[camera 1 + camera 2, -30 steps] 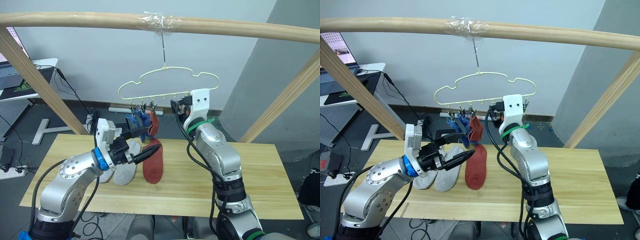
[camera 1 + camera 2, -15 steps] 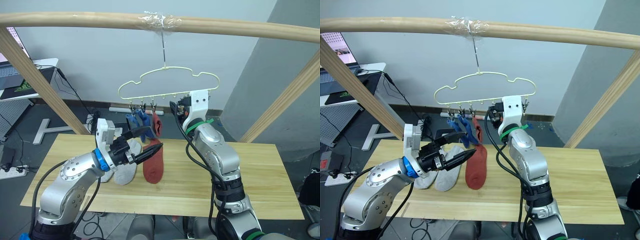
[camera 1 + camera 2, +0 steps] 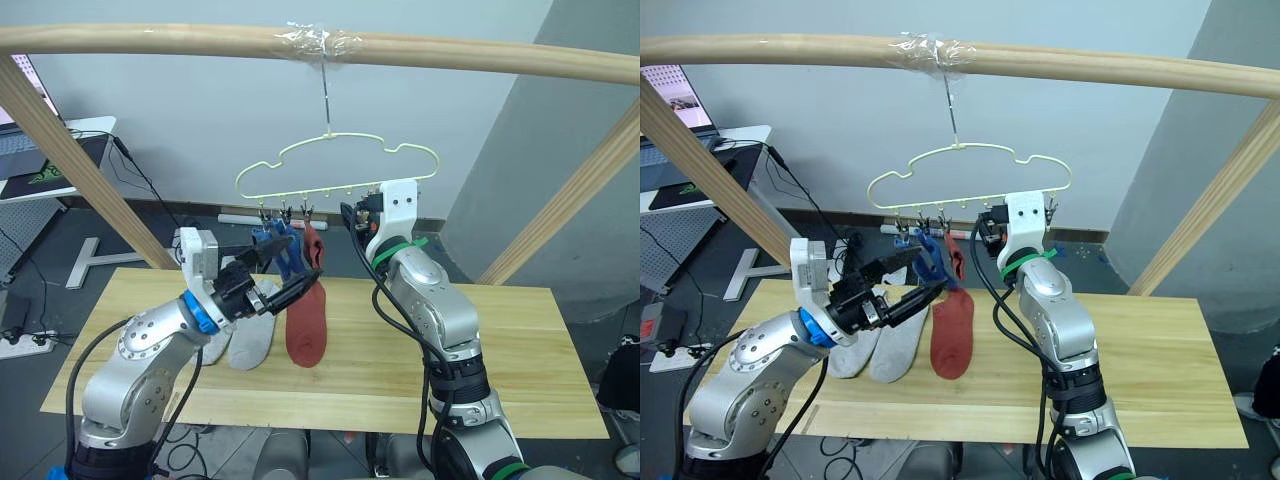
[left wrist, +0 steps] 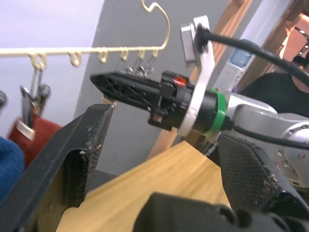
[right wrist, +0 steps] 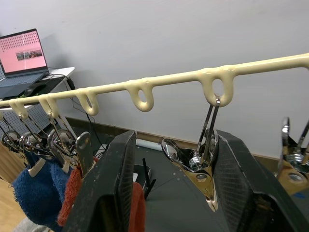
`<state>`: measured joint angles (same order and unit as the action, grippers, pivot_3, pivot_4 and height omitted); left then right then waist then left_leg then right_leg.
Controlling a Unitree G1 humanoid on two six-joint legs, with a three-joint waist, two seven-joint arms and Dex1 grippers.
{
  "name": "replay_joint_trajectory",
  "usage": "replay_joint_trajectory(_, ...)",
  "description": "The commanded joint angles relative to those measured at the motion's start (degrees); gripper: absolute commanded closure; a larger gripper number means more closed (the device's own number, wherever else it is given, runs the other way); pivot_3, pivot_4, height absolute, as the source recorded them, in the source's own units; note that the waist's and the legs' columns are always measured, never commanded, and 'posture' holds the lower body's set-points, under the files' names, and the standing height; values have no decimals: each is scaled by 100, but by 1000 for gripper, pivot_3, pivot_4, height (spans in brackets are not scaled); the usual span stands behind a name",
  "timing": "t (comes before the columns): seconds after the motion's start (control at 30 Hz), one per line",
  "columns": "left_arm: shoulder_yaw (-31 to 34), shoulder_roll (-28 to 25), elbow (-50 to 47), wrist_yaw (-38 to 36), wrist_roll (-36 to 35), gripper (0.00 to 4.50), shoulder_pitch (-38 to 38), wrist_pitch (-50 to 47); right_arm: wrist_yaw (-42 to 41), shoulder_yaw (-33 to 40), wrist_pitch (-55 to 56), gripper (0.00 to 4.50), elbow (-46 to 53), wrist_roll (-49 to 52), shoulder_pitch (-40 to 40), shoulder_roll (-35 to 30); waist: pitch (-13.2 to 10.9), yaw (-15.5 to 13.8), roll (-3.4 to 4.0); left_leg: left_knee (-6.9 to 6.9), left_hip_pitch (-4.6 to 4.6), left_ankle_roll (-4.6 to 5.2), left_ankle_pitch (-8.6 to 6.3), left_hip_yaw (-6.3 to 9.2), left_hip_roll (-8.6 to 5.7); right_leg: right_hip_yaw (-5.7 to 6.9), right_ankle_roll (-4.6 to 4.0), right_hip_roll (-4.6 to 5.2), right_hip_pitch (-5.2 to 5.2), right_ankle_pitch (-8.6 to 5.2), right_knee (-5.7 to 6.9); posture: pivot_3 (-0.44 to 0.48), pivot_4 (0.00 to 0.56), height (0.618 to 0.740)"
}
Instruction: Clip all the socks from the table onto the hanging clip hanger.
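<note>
The pale yellow-green clip hanger [image 3: 335, 165] hangs from the wooden bar. Two blue socks [image 3: 930, 262] and one rust red sock [image 3: 313, 248] are clipped to it at the left. On the table [image 3: 520, 360] lie two grey socks [image 3: 250, 340] and another rust red sock [image 3: 305, 325]. My left gripper [image 3: 300, 260] is open and empty, raised just in front of the hanging socks. My right gripper [image 5: 177, 137] is open up at the hanger's rail, with a free metal clip [image 5: 200, 166] hanging between its fingers, untouched.
A thick wooden bar frame [image 3: 150, 40] spans overhead, with slanted legs at both sides. A white desk with a laptop [image 5: 24, 55] stands at the far left. The table's right half is bare wood.
My left gripper has risen slightly and turned a little beside the hanging socks, still open. The right gripper has stayed by the hanger.
</note>
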<state>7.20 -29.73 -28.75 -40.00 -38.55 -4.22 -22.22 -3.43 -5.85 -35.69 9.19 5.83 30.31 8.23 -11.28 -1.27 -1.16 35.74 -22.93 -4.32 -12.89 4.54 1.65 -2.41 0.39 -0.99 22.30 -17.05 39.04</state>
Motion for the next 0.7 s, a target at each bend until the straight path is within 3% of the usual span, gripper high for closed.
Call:
replay_joint_trajectory(0.03, 170, 44, -164, 97, 12, 507, -67, 163, 7, -31, 143, 2166, 81, 82, 151, 115, 0, 0, 0, 0, 0, 0, 0, 0, 0, 0, 0, 0, 0, 0, -1, 158, 183, 740)
replay_joint_trajectory(0.4, 232, 159, -96, 301, 89, 507, -126, 305, -6, -48, 169, 2166, 53, 104, 178, 149, 0, -2, 0, -1, -1, 0, 0, 0, 0, 1, 0, 0, 0, 0, -2, 165, 178, 740)
replay_joint_trajectory(0.5, 189, 162, -110, 284, 106, 507, -123, 316, 38, -11, 212, 2721, 28, 90, 191, 152, 0, -3, -1, -2, -1, 0, 0, 0, 0, 0, 0, 0, 0, 0, -3, 164, 168, 740)
replay_joint_trajectory(0.6, 170, 160, -143, 272, 104, 507, -88, 304, 38, 1, 235, 3779, 20, 88, 200, 137, 0, -2, -1, -2, -1, 0, 0, 0, -1, 2, 0, 0, 0, 0, -3, 164, 168, 740)
replay_joint_trajectory(0.7, 153, 156, -170, 266, 121, 507, -58, 311, 57, 29, 245, 4455, 7, 90, 211, 134, 0, -2, 0, -2, -1, 0, 0, 0, -1, 2, 0, 0, 1, 0, -3, 164, 168, 740)
